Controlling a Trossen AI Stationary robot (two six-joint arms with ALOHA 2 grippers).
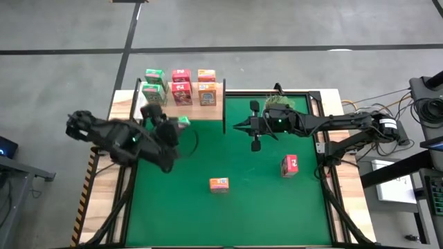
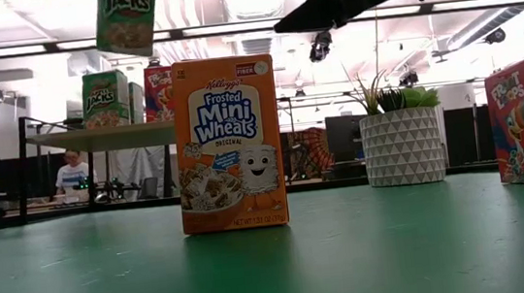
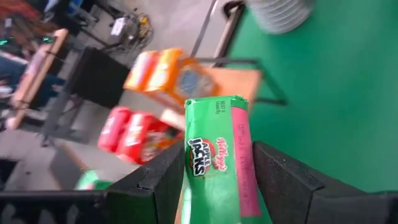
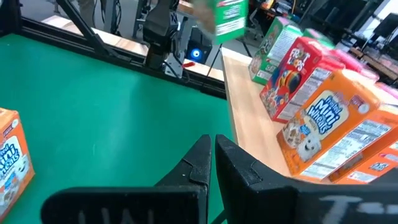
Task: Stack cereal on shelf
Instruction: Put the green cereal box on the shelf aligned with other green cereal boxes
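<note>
Left gripper was clamped on a green cereal box, held in the air near the shelf, its lower end cut off by the wrist picture's edge. Right gripper, fingers together, hovered over the green mat. Two cardboard boxes remained there: an orange box and a pink box.

We count three green boxes, three pink boxes and three orange boxes; one plant pot.
</note>
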